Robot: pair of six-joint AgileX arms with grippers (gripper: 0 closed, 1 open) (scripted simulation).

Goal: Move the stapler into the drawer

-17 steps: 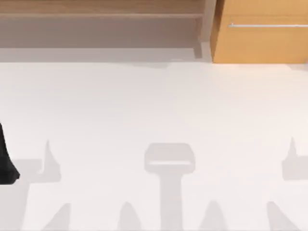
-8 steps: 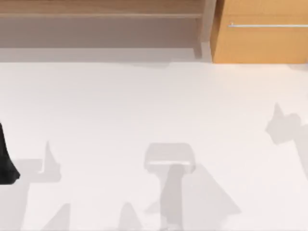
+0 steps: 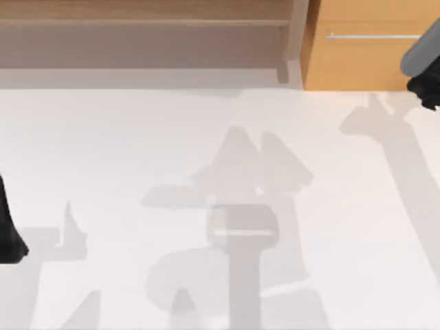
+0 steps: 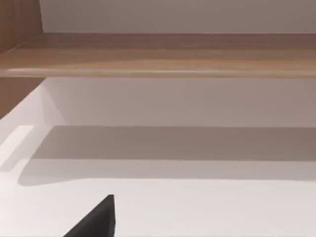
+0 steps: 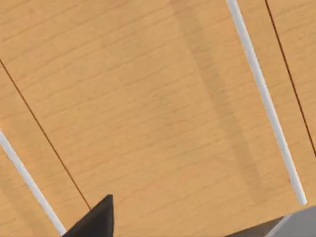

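The top view shows a white tabletop (image 3: 137, 137) crossed by grey shadows. At its far edge on the right, the boxy drawer with an orange-tan wooden front (image 3: 357, 62) is seen; its front looks shut, and a thin horizontal silver bar handle (image 3: 371, 36) runs across the upper part of it. To the left of the drawer, along the same far edge, a wide brown wooden shelf (image 3: 137, 14) is set, separated from the drawer by a pale grey upright.

The right arm (image 3: 419, 60) is reached in from the table's right edge, and the right gripper (image 3: 430, 91) is held just in front of the drawer front, below the handle's right end. Whether this claw is spread or pressed together cannot be told. In the right wrist view, the wooden front is seen close up, crossed by the silver bar and by thin dark seams.

The left arm (image 3: 7, 230) is parked at the table's left edge, well apart from the drawer; the state of its claw cannot be told either.
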